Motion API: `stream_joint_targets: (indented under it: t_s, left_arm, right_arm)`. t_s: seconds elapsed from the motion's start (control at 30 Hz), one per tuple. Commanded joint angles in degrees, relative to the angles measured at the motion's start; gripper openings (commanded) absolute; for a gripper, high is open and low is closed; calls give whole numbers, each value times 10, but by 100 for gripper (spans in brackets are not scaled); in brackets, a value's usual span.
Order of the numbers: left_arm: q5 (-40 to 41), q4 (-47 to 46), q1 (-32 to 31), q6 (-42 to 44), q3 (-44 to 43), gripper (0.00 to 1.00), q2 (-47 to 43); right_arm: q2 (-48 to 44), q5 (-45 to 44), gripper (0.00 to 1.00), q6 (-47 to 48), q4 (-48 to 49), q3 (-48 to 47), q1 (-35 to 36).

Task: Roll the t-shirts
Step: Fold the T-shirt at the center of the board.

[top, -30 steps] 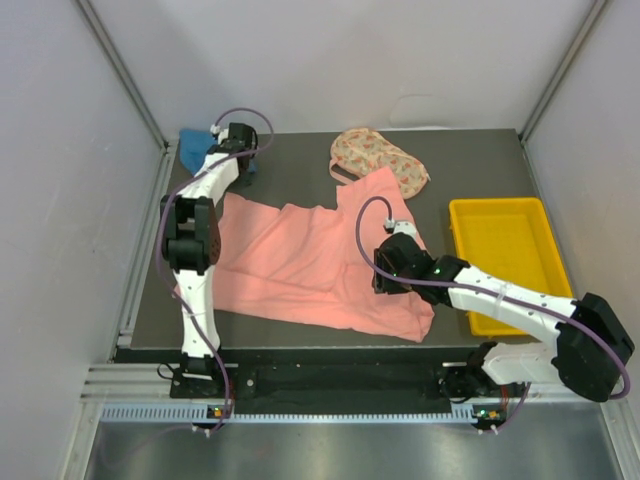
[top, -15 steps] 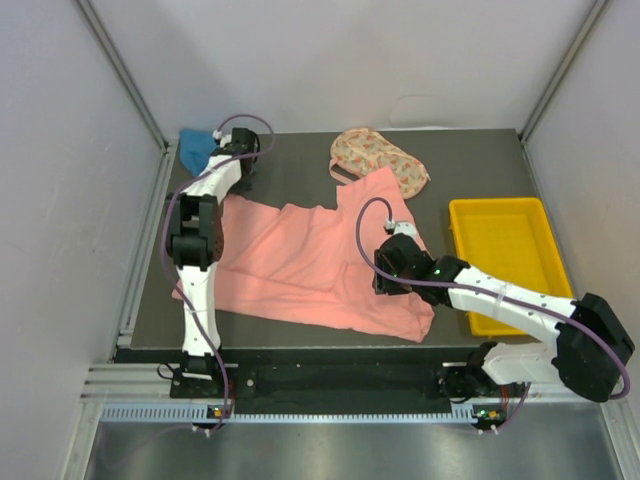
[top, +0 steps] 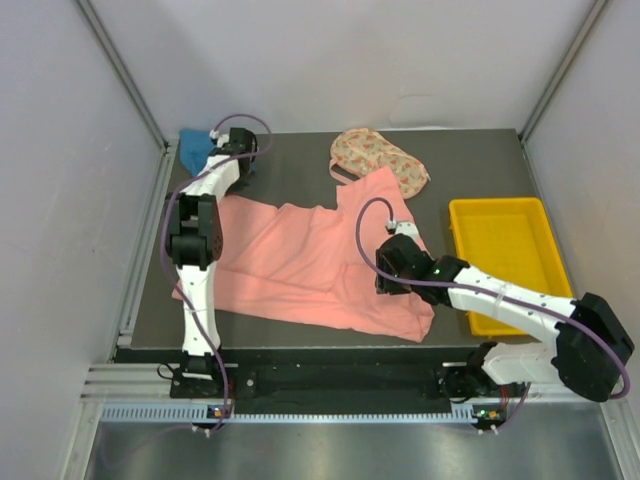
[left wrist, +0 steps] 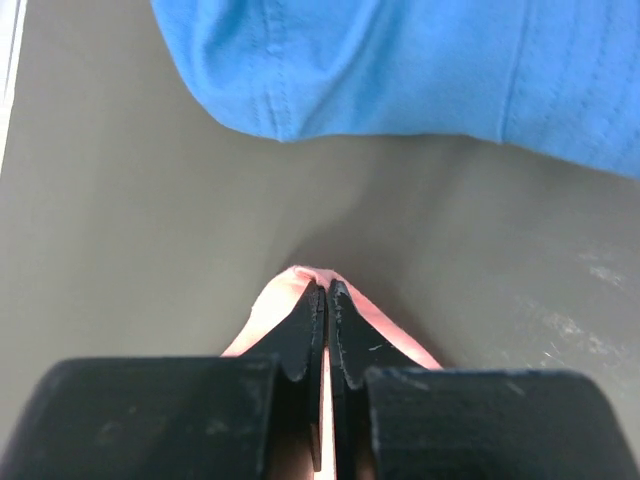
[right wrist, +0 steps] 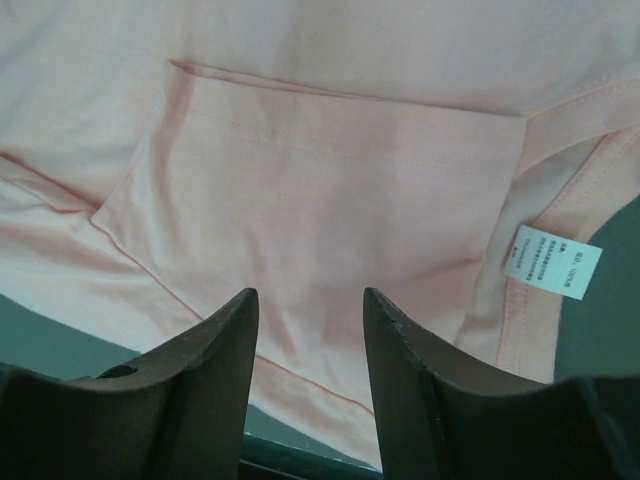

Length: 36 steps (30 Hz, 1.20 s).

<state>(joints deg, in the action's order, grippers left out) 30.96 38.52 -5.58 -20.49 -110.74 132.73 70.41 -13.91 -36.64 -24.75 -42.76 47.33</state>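
Grey table (top: 300, 170) with white walls around it, and the pink tee (top: 300, 260) lies flat in the middle. A second ago the left gripper (left wrist: 325, 300) had its fingers apart. Now they are pressed tight together, with a small fold of the pink tee pinched between the tips. This is at the far left of the table, just beside the blue tee (left wrist: 400, 60). The left arm has hardly moved, and the right arm is where it was.

The pink tee's long way runs from left to right across the table. Its neck end points right, toward the yellow tray (top: 505, 250). One sleeve sticks out to the far side, near the flower tee (top: 380, 160) at the back.

The right gripper (right wrist: 306, 310) hangs over the neck end with its fingers partly apart and nothing between them. The white label (right wrist: 552, 262) shows just beside it, at the neck edge.
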Motion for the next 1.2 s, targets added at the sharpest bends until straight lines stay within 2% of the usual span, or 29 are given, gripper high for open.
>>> stream_joint_targets:
  t_s: [0.0, 0.27, 0.5, 0.67, 0.77, 0.87, 0.93, 1.03, 1.17]
  left_arm:
    - [10, -31, 12, 9, -31, 3, -26]
    - [-12, -37, 36, -5, -19, 3, -21]
    - [-32, -63, 50, -3, 9, 11, -31]
    - [-68, -85, 51, -13, 26, 11, -41]
    - [-72, -86, 51, -16, 24, 15, -44]
    - [-79, -91, 68, -18, 25, 24, -52]
    - [-85, -93, 70, -20, 23, 36, -58]
    - [-92, -91, 73, -25, 17, 43, -63]
    - [-115, -91, 82, -36, 12, 47, -70]
  right_arm:
    - [11, -53, 47, -5, -14, -39, -17]
    - [56, -44, 48, -25, 13, -103, -111]
    - [146, -38, 51, -26, 73, -180, -189]
    - [226, 6, 51, -26, 140, -238, -247]
    - [283, 25, 53, -9, 149, -295, -273]
    - [332, 35, 53, 16, 160, -341, -283]
    - [352, 43, 52, 22, 164, -376, -293]
    - [397, 45, 52, 34, 154, -428, -303]
    - [442, 34, 52, 74, 146, -492, -303]
